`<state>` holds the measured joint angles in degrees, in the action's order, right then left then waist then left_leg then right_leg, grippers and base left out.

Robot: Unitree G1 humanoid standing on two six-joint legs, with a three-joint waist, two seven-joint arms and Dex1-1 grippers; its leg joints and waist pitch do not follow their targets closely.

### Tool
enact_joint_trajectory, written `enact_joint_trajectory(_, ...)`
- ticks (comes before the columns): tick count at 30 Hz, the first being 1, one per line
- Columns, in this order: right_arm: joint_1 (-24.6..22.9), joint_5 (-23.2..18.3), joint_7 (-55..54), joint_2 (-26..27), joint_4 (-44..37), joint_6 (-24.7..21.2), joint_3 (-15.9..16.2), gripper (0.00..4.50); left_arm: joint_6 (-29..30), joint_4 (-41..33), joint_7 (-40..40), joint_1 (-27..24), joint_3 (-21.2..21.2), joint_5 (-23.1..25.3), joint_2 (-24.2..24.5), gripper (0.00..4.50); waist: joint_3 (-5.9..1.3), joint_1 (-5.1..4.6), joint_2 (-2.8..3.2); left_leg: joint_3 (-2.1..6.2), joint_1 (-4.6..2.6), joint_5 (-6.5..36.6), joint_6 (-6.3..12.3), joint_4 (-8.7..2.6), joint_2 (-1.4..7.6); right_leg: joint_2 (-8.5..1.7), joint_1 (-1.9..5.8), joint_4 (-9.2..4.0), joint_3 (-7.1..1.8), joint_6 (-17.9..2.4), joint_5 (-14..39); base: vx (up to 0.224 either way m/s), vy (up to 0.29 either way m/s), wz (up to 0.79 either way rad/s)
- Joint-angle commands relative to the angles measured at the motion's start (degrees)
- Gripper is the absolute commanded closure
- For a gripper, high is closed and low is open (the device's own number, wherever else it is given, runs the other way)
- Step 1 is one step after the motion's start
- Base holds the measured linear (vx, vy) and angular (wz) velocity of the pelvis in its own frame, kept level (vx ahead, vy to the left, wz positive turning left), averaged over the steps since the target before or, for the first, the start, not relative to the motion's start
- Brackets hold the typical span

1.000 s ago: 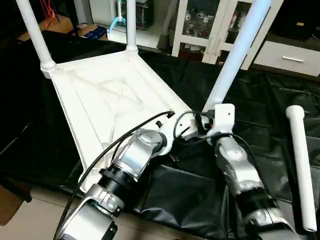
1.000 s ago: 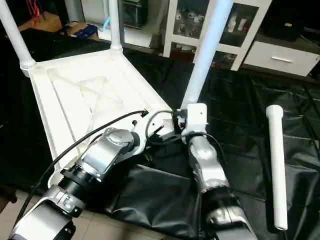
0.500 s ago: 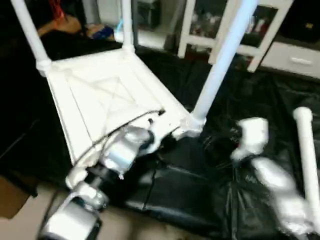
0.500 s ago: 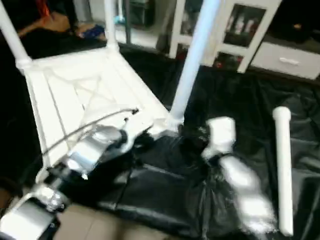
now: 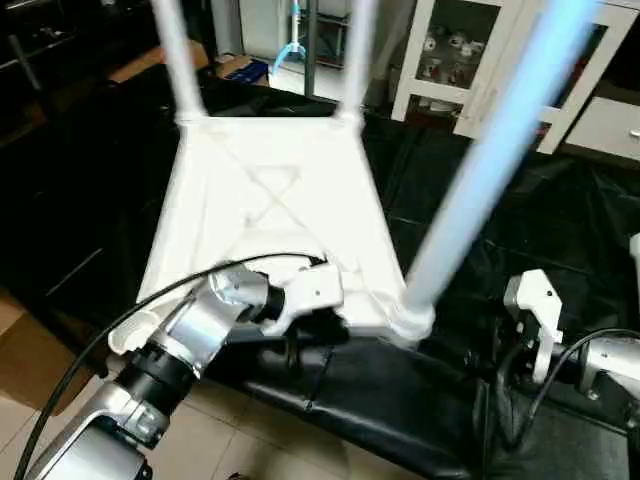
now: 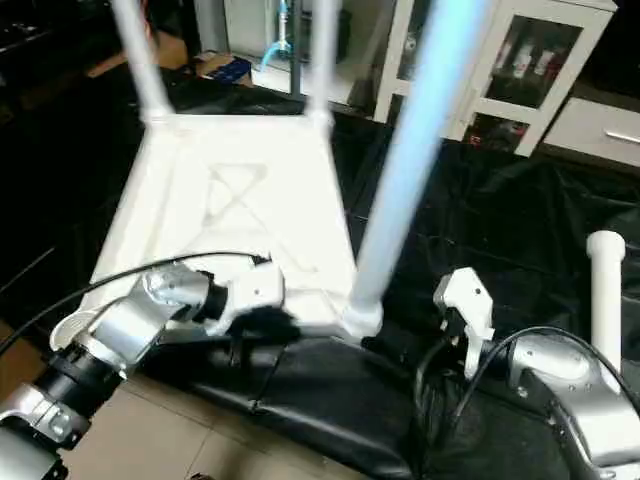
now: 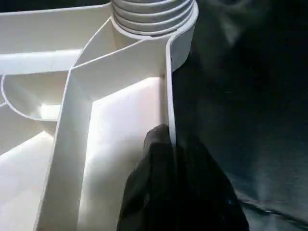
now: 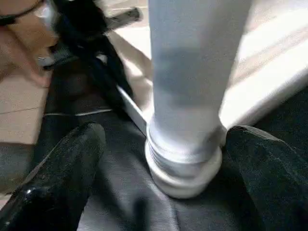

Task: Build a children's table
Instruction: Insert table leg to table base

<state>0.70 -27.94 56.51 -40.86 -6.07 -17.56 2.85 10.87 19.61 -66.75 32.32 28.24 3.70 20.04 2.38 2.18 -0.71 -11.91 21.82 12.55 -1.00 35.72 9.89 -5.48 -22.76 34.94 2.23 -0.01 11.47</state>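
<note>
**Three legs up, one to go**

On the black sheet, I see the upturned tabletop [image 5: 270, 200] with three legs standing; a loose leg [image 6: 604, 300] lies right. Left gripper [image 7: 168, 144] pinches the rim. Right gripper [image 8: 163, 159] gapes wide, empty, around the near leg [image 8: 192, 72].

- The near leg [image 5: 490, 170] rises slanted from its corner socket [image 8: 185, 166], standing between the two arms.
- The right tool [image 8: 166, 144] has its fingers spread wide, with the socket in the gap, untouched.
- The left tool [image 7: 168, 144] pinches the tabletop [image 5: 270, 200] rim, blocking that edge.
- Two far legs [image 5: 178, 55] stand upright at the back corners.
- Black sheet [image 5: 400, 390] lies bare in front of the near edge.
</note>
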Motion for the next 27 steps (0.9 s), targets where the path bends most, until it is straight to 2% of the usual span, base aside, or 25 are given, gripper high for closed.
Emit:
enact_joint_trajectory(1,1.0,-1.2,3.32,-1.72,-0.93,-1.15,0.64,0.08,-1.99,-0.95,-2.05,0.13,1.94,-0.51,-0.49,4.5,-2.98,-0.33,-0.62,1.65,-1.58,7.66,5.14,-4.77,4.03,-3.28,2.4,-3.42,-2.2,-15.91,2.74,0.0,0.0,0.0)
enact_joint_trajectory(5,2.79,0.34,5.67,-2.42,0.91,-0.19,1.52,0.08,-2.59,-0.97,-2.92,0.13,2.07,-0.48,-0.22,4.5,-3.03,-0.53,-0.75,1.73,-1.41,7.51,4.58,-4.73,3.97,-3.35,2.33,-3.54,-2.21,-14.89,4.25,0.0,0.0,0.0)
enact_joint_trajectory(7,4.71,1.37,5.7,-1.77,3.11,0.83,1.53,0.08,-2.63,-1.05,-3.14,0.16,2.09,-0.48,-0.18,4.5,-3.21,-0.65,-0.88,1.71,-1.38,6.4,4.86,-4.58,3.89,-3.29,2.29,-3.35,-2.12,-15.18,3.38,0.0,0.0,0.0)
enact_joint_trajectory(12,6.6,2.5,6.79,-1.7,5.78,1.94,1.77,0.08,-2.6,-1.3,-3.48,0.08,1.97,-0.36,-0.05,4.5,-3.46,-0.42,-0.75,1.64,-1.36,3.49,6.13,-4.28,3.82,-3.22,2.44,-2.82,-2.07,-16.21,-0.98,0.0,0.0,0.0)
enact_joint_trajectory(15,7.12,2.84,7.5,-1.89,6.49,2.24,2.07,0.08,-2.87,-1.13,-3.67,0.11,1.92,-0.32,-0.02,4.5,-3.42,-0.35,-0.72,1.62,-1.29,3.51,6.74,-4.24,3.84,-3.27,2.49,-2.83,-2.06,-16.5,-1.0,0.0,0.0,0.0)
enact_joint_trajectory(19,7.72,3.04,7.98,-1.44,7.47,2.58,2.35,0.08,-3.19,-0.88,-3.68,0.15,1.84,-0.23,0.06,4.5,-3.42,-0.46,-0.76,1.67,-1.3,4.29,6.33,-4.28,3.86,-3.2,2.51,-2.91,-1.99,-16.31,0.44,0.0,0.0,0.0)
enact_joint_trajectory(20,7.77,2.98,8.01,-1.36,7.52,2.53,2.35,0.34,-3.21,-0.86,-3.68,0.16,1.83,-0.23,0.06,4.5,-3.47,-0.44,-0.67,1.68,-1.35,4.1,6.35,-4.25,3.85,-3.22,2.51,-2.87,-1.99,-16.38,0.19,0.0,0.0,0.0)
enact_joint_trajectory(27,8.62,3.19,9.06,0.21,8.78,3.62,3.17,0.83,-3.4,-0.48,-3.96,0.41,1.88,-0.08,0.04,4.5,-3.61,-0.28,-0.5,1.63,-1.41,2.49,6.94,-4.1,3.88,-3.14,2.49,-2.53,-1.95,-17.17,-2.51,0.0,0.0,0.0)
